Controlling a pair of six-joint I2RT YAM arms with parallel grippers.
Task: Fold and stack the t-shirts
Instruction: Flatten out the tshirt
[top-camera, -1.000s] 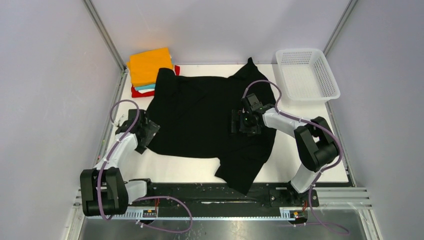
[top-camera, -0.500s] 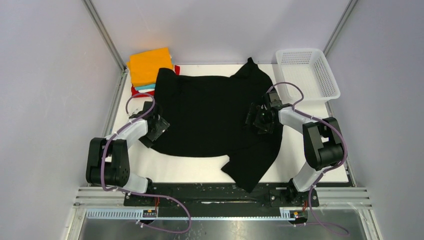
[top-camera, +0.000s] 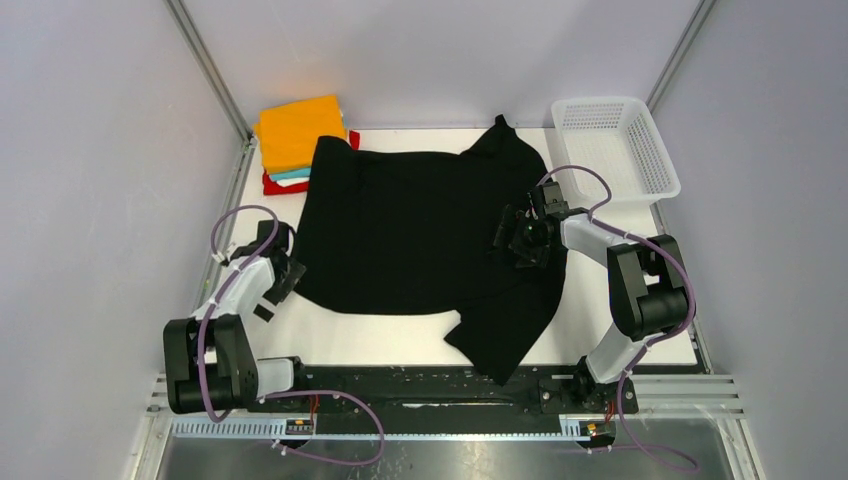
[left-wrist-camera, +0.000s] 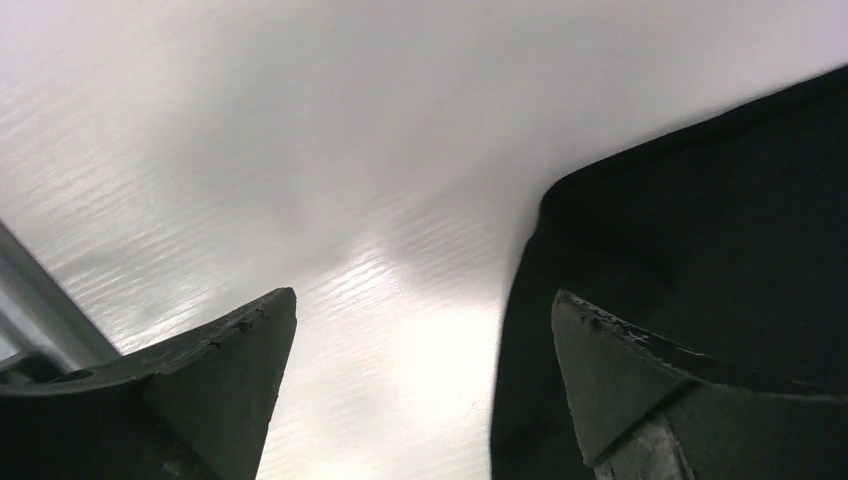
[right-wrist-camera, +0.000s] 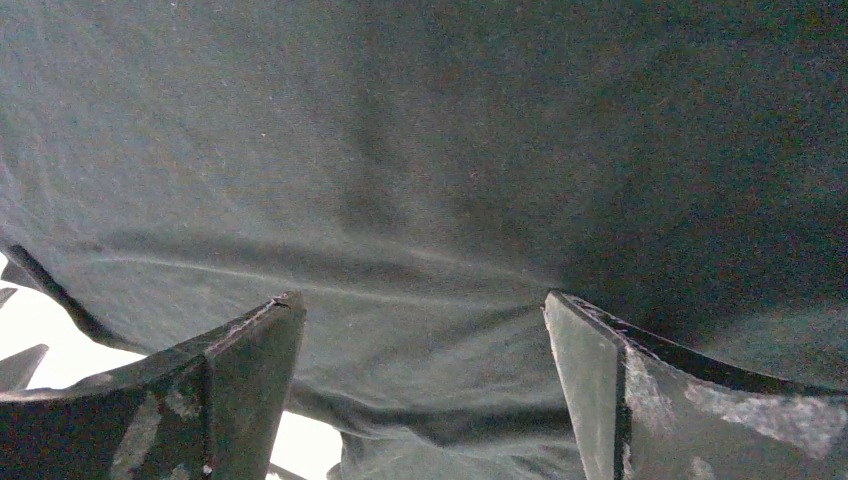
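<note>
A large black t-shirt (top-camera: 420, 235) lies spread on the white table, one part trailing toward the near edge. Folded shirts are stacked at the back left, orange (top-camera: 298, 130) on top, teal (top-camera: 290, 175) and red (top-camera: 282, 186) edges showing under it. My left gripper (top-camera: 278, 283) is open over bare table just off the shirt's left edge; the cloth edge (left-wrist-camera: 640, 250) lies by its right finger. My right gripper (top-camera: 518, 242) is open above the shirt's right side, with black cloth (right-wrist-camera: 420, 200) filling its view.
A white plastic mesh basket (top-camera: 612, 148) stands at the back right. The table's left frame rail (top-camera: 222, 240) runs close to my left arm. Grey walls enclose the back and both sides.
My left gripper has pulled back to the left, off the shirt's edge and onto bare table. My right gripper and the shirt have hardly moved in the last half second.
</note>
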